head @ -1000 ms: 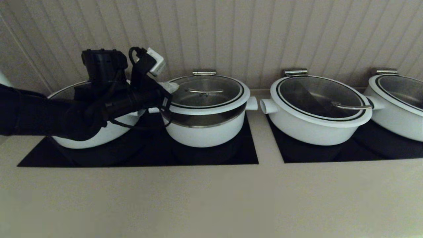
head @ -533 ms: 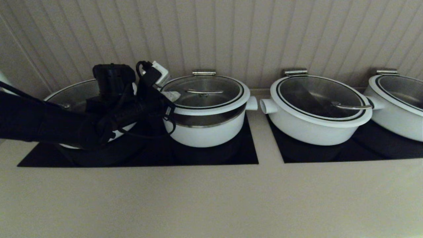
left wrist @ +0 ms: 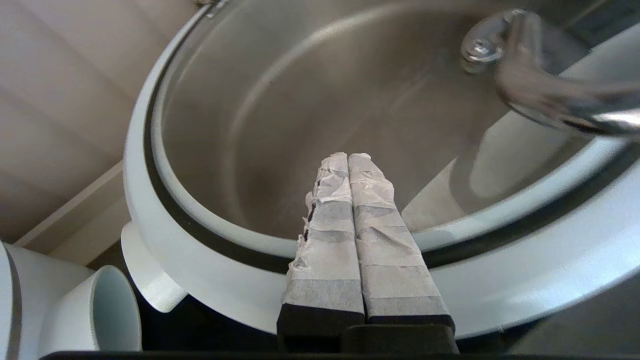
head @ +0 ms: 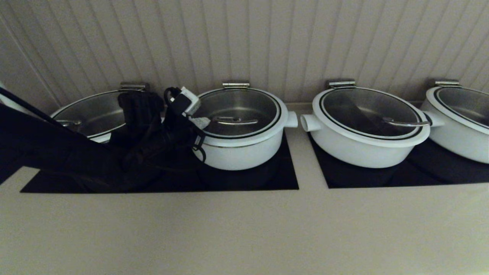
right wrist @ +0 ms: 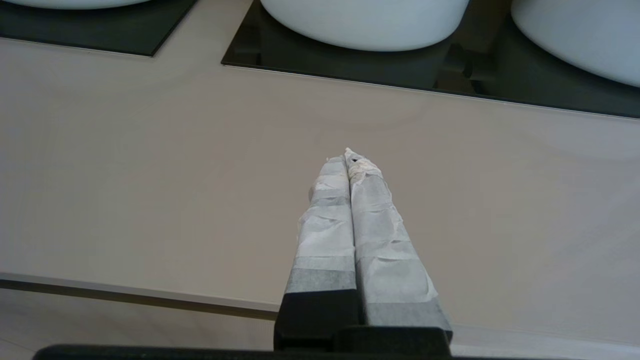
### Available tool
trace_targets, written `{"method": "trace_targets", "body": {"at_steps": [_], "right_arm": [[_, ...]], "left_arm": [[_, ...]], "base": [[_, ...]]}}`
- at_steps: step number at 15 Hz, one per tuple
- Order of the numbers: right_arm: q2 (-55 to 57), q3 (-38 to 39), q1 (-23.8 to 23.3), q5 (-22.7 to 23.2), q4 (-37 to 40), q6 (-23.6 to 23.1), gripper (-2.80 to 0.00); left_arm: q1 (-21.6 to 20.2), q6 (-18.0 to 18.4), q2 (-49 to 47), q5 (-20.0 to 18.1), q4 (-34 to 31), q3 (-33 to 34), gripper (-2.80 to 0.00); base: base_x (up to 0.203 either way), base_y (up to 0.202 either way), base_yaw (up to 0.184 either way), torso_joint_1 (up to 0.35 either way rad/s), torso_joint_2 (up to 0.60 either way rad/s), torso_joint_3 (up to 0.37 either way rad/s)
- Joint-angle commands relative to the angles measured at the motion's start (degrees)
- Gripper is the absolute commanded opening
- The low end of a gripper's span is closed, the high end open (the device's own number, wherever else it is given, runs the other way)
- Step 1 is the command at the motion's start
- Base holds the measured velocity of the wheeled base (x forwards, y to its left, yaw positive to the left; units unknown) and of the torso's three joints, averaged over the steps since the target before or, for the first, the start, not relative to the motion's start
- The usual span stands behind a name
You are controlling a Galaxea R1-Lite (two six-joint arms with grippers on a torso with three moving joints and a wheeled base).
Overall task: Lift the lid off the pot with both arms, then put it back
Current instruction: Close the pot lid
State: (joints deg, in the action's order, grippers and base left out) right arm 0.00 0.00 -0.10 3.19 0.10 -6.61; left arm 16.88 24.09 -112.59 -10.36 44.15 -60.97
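Observation:
The lid (head: 244, 105), glass with a white rim and a steel bar handle (head: 233, 120), sits on the small deep white pot (head: 240, 156). My left gripper (head: 201, 123) is at the lid's left edge, level with the rim. In the left wrist view the left gripper (left wrist: 348, 156) is shut with nothing between its taped fingers (left wrist: 385, 240), which lie across the lid's white rim (left wrist: 500, 280) and over the glass (left wrist: 240, 125). The steel handle (left wrist: 540, 95) is beyond them. My right gripper (right wrist: 350, 156) is shut and empty above the beige counter (right wrist: 150, 175); it is out of the head view.
Wider white pots stand left (head: 88, 114), right (head: 366, 126) and far right (head: 458, 118) of the pot, all on black cooktop panels (head: 267, 179). A ribbed wall (head: 267, 42) is close behind. The right pot's stub handle (head: 307, 123) faces the pot's own (head: 291, 119).
The lid has come down from a raised position onto the pot; the steel band under its rim no longer shows. My left arm has lowered with it.

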Motion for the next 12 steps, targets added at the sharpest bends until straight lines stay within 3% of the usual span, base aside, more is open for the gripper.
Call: {"method": "trace_targets", "body": {"at_steps": [1, 8, 12], "right_arm": [[0.1, 0.0, 0.0, 0.1, 0.0, -0.1, -2.8], [0.1, 0.0, 0.0, 0.1, 0.0, -0.1, -2.8], [0.1, 0.0, 0.0, 0.1, 0.0, -0.1, -2.8]], "left_arm": [[0.0, 0.1, -2.0, 0.6, 2.9, 2.2, -2.8], [-0.3, -0.2, -0.7, 1.0, 3.1, 4.7, -2.8], [-3.7, 0.3, 7.1, 1.5, 2.5, 10.4, -2.8]], "base": [[0.0, 0.0, 0.0, 0.0, 0.0, 0.0], [0.0, 0.0, 0.0, 0.0, 0.0, 0.0], [0.0, 0.0, 0.0, 0.0, 0.0, 0.0]]}}
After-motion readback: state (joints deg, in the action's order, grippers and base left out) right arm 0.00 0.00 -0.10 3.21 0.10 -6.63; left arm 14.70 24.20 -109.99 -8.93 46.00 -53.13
